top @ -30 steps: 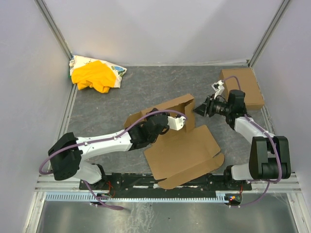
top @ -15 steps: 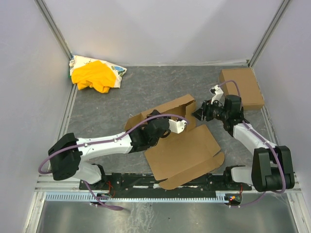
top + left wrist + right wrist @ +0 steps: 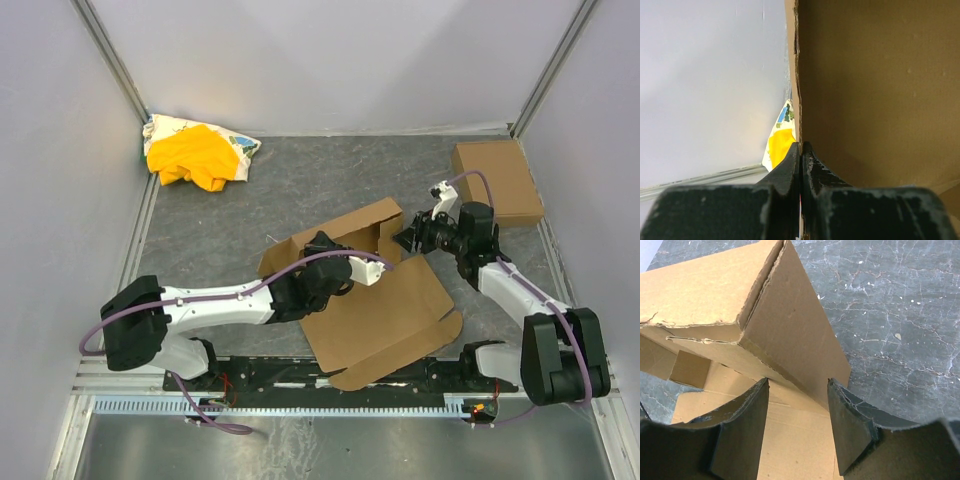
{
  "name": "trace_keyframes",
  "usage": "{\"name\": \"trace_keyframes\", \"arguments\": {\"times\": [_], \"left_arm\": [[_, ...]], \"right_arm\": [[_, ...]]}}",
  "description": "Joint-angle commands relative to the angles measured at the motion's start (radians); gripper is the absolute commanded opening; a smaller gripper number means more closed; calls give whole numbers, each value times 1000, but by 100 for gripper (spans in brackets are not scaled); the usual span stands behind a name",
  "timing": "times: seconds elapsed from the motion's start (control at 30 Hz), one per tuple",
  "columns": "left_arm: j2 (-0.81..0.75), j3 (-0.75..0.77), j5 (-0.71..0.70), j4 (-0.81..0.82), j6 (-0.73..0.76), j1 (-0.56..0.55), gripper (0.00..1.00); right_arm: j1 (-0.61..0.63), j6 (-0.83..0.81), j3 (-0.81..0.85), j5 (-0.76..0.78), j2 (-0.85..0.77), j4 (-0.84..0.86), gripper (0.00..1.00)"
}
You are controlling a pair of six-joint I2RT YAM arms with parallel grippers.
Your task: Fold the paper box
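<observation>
Left end effector (image 3: pixel 800 152) pinches a raised flap of the half-folded paper box (image 3: pixel 385 315), right end effector (image 3: pixel 797 390) spread.

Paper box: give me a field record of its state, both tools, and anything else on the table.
paper box: partly folded, far wall raised, near panel flat
left tool: shut on the raised wall's edge
right tool: open, at the wall's end flap
small closed box: far right corner, apart
yellow cloth: far left corner
</observation>
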Motion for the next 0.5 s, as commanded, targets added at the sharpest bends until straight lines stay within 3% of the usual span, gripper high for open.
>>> {"name": "trace_keyframes", "arguments": {"times": [0.0, 0.47], "left_arm": [[-11, -13, 22, 33, 43, -24, 3], [1, -23, 14, 56, 49, -49, 3]], "right_arm": [[23, -14, -4, 33, -28, 92, 58], [92, 17, -58, 246, -15, 193, 54]]}}
